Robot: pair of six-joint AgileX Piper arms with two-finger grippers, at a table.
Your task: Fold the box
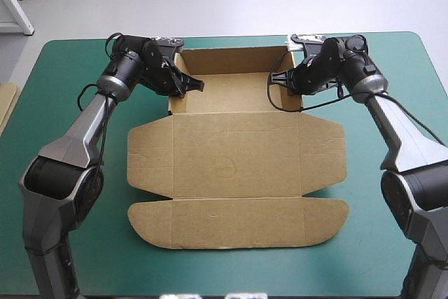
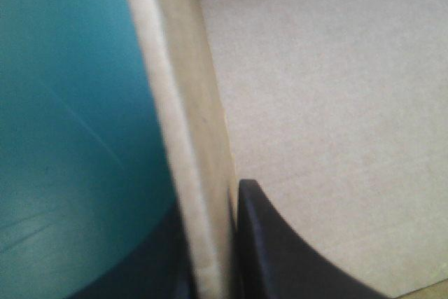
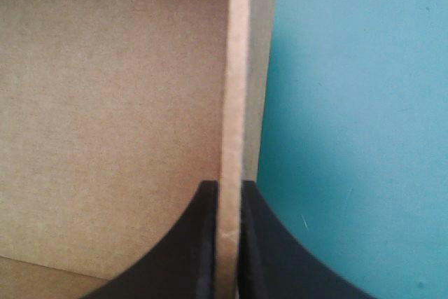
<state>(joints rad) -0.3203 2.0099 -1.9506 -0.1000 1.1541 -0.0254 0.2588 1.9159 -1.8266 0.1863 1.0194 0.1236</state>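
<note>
You have the box (image 1: pixel 234 173) lying at the middle of the teal-green cover (image 1: pixel 70 117), partly formed. At its 12 o'clock end, three walls stand up around the tray floor (image 1: pixel 234 92). The rest lies flat towards 6 o'clock: the broad lid panel (image 1: pixel 234 155) with a wing out at 3 and another at 9, then the long rounded front flap (image 1: pixel 238 222) nearest you.

Your left gripper (image 1: pixel 185 83) sits at about 11 o'clock from the box's centre. It pinches the left side wall (image 2: pixel 189 131): in its wrist view the board's pale edge runs straight down between the black fingers (image 2: pixel 280 257), one inside the tray and one outside over the cover.

Your right gripper (image 1: pixel 283 80) is at about 1 o'clock, mirroring the other. It is clamped on the right side wall (image 3: pixel 238 68), the two fingers pressed against either face of the upright board, with tray floor on one side and bare cover on the other.

A strip of brown board (image 1: pixel 5 106) shows at the table's 9 o'clock edge, well apart from the box.
</note>
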